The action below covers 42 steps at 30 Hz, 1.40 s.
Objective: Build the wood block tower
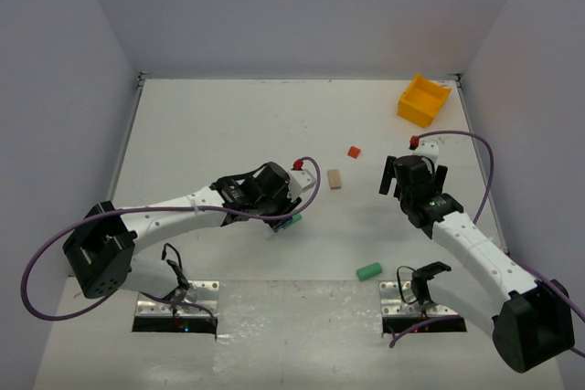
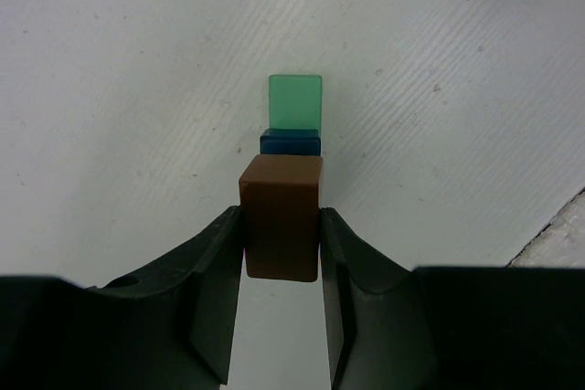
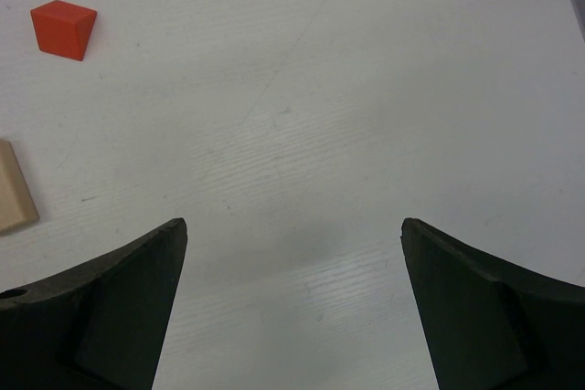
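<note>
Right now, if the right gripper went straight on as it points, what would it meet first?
Likely only bare table; the open right gripper has the red block and tan block off to its left.

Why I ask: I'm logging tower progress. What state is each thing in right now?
left gripper: shut on the brown block
brown block: held
blue block: ungripped, just beyond the brown block
teal block: ungripped, just beyond the blue block
right gripper: open, empty
red block: loose, unstacked
tan block: loose, lying flat
green block: loose, lying flat
yellow bin: upright, untouched
</note>
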Available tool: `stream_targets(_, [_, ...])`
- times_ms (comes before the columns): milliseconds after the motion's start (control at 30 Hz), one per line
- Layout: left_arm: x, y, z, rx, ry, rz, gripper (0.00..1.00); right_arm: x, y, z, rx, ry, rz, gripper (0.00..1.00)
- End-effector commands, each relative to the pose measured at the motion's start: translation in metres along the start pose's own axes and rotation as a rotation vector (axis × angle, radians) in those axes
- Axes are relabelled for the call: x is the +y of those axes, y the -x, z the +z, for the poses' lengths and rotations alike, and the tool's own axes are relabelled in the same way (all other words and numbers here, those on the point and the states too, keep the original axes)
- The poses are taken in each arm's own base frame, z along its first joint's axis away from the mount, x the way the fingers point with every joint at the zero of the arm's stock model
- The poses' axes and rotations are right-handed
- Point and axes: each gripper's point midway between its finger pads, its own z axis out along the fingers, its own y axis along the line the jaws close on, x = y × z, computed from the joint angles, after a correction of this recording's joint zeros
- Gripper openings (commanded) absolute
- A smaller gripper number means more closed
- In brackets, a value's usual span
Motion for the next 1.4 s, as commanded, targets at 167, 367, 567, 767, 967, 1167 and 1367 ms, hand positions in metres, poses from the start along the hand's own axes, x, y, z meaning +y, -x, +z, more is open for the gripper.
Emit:
stream_targets(167, [-0.005,0.011,0.003,-0.047,-0.011,0.026,0.02,0.001,0.013,-0.001,-0.032,-0.003,0.029,0.99])
stream_targets(367, [-0.006,0.008,0.003,-0.033,-0.02,0.037,0.02,0.001,0.013,-0.001,-0.031,-0.003,0.028,0.99])
stream_targets(567, [-0.008,0.002,0.002,-0.024,-0.037,0.047,0.04,0.001,0.012,0.0,-0.029,-0.001,0.026,0.99])
stream_targets(767, [-0.01,0.004,0.002,-0.043,-0.053,0.076,0.07,0.003,0.011,0.0,-0.024,0.007,0.024,0.99])
stream_targets(967, [-0.009,0.005,0.002,-0.049,-0.044,0.08,0.07,0.003,0.011,0.0,-0.023,0.009,0.022,0.99])
stream_targets(1167, [-0.009,0.006,0.004,-0.053,-0.044,0.085,0.08,0.003,0.011,0.0,-0.023,0.009,0.022,0.99])
stream_targets(1367, [-0.007,0.008,0.004,-0.06,-0.039,0.105,0.09,0.003,0.011,0.0,-0.024,0.008,0.022,0.99])
